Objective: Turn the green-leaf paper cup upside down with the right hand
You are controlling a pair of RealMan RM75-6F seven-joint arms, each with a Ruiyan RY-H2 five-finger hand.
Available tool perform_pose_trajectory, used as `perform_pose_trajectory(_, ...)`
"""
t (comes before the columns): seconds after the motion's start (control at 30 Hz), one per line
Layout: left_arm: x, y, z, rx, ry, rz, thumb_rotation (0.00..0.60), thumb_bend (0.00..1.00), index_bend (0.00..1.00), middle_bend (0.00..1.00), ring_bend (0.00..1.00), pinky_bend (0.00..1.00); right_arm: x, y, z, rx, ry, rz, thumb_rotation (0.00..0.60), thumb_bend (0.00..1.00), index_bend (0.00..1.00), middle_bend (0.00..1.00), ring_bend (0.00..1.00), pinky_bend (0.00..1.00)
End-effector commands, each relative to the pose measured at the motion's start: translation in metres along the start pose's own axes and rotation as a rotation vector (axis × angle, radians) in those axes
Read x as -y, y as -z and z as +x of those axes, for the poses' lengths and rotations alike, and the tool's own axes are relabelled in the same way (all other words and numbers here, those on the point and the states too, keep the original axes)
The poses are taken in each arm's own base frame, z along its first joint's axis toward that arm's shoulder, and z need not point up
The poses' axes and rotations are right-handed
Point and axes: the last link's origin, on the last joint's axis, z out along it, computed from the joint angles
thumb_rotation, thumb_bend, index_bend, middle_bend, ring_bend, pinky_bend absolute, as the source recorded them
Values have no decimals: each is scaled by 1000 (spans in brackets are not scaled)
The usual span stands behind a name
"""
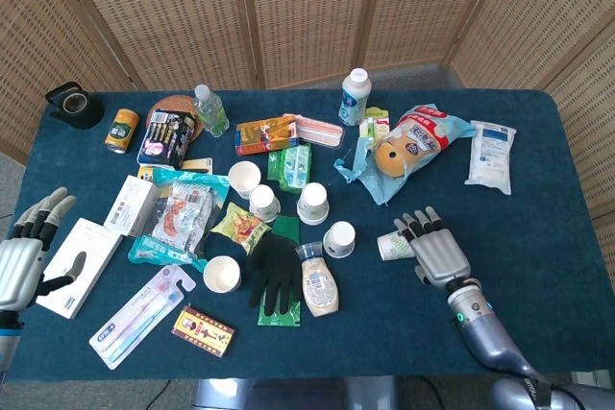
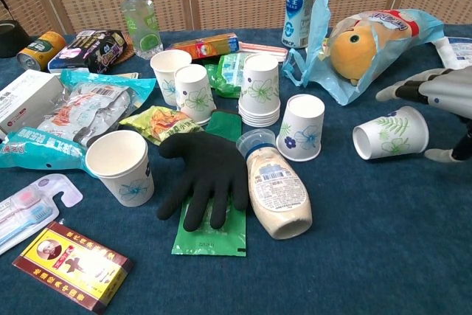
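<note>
Our right hand (image 2: 442, 101) hovers open over the toppled leaf cup (image 2: 391, 132); too hard a squeeze could crush it or roll it away.

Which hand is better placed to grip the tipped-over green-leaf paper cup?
Right robot hand: it hovers open over the white green-leaf paper cup. Left robot hand is raised above the table's left edge.

Green-leaf paper cup (image 1: 393, 246) half under right hand (image 1: 436, 253); that hand's contact with cup indiscernible
</note>
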Motion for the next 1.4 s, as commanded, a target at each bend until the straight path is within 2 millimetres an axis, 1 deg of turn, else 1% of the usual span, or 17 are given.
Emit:
perform_pose_trajectory(0.03,0,0,-1,2,2,-2,600,458,39,49,26,100,9,-1,1,7,7,-17,600,371,38,0,0,0)
perform_pose_trajectory(0.33,4,-2,-4,10,10,1,600,458,39,49,26,100,24,-4,1,38,39,-31,600,371,32,0,0,0)
perform_pose_trajectory(0.57,9,-1,-3,7,14,9,600,458,39,49,26,100,28,-12,-2,56,46,-48,600,372,41,0,0,0)
perform_pose_trajectory(0.67,10,0,-2,5,16,11,600,457,39,48,26,100,29,-15,-1,49,42,-53,600,374,80,0,0,0)
perform_pose_trajectory(0.87,12,1,-3,5,20,13,600,457,38,49,26,100,32,-20,-2,34,28,-70,600,386,234,0,0,0)
perform_pose_trajectory(1.07,12,1,-4,5,23,12,600,458,39,48,26,100,40,-23,-2,27,34,-85,600,392,275,0,0,0)
perform_pose_trajectory(1.1,12,1,-4,5,23,13,600,458,39,48,26,100,40,-24,-2,24,35,-86,600,395,298,0,0,0)
perform_pose_trajectory(1.27,14,1,-4,5,27,20,600,457,39,48,26,100,40,-27,-1,5,5,-97,600,415,394,25,0,0)
perform_pose_trajectory(1.4,15,1,-4,8,28,23,600,458,39,47,26,100,36,-28,2,-4,-48,-98,600,412,403,35,0,0)
